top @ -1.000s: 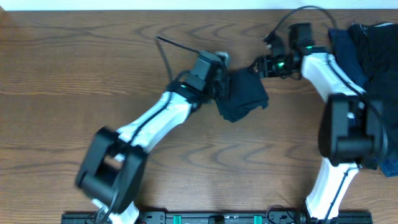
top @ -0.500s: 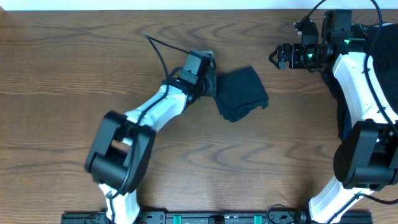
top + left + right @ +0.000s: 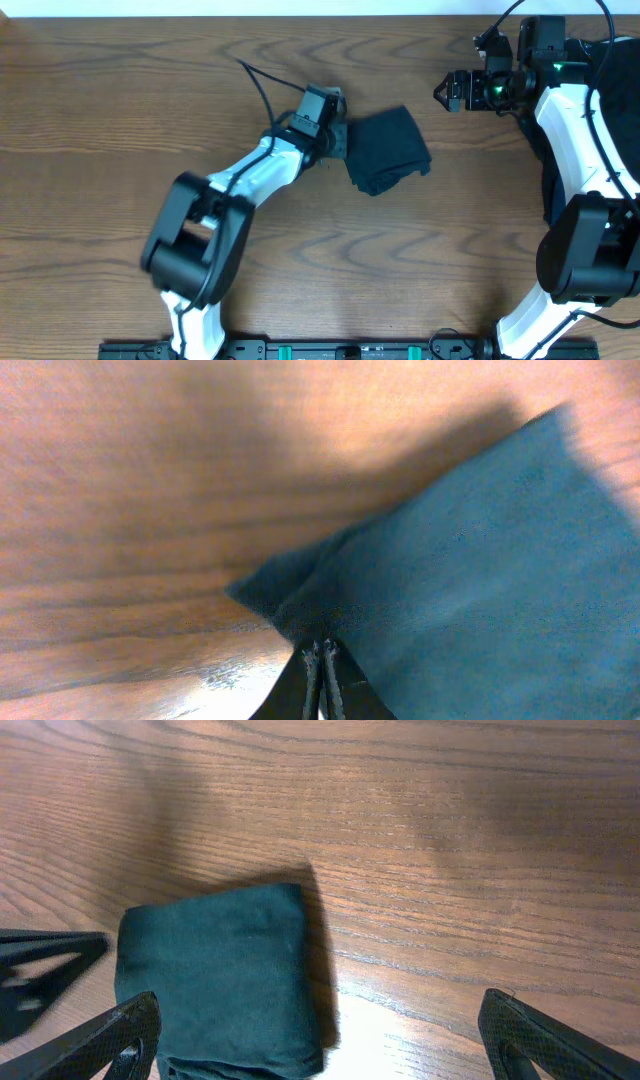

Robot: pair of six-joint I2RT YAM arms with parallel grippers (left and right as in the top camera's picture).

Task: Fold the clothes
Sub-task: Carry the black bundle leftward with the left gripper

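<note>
A folded dark navy garment (image 3: pixel 390 150) lies flat in the middle of the table, one of the clothes. My left gripper (image 3: pixel 342 137) is at its left edge. In the left wrist view this gripper (image 3: pixel 320 650) is shut, its tips right at a raised corner of the fabric (image 3: pixel 470 560); whether cloth is pinched does not show. My right gripper (image 3: pixel 443 92) hangs up and to the right of the garment, apart from it. From the right wrist, that gripper (image 3: pixel 325 1050) stands wide open and holds nothing, with the folded cloth (image 3: pixel 215 970) below it.
More dark clothes (image 3: pixel 622 80) are piled at the table's right edge, behind my right arm. A black cable (image 3: pixel 262 85) loops over the wood near my left wrist. Bare wood table (image 3: pixel 120 110) lies to the left and front.
My right gripper has let go near the garment's top right, opened wide and pulled back up and to the right. The left gripper has shifted slightly left, still shut. The garment stays put.
</note>
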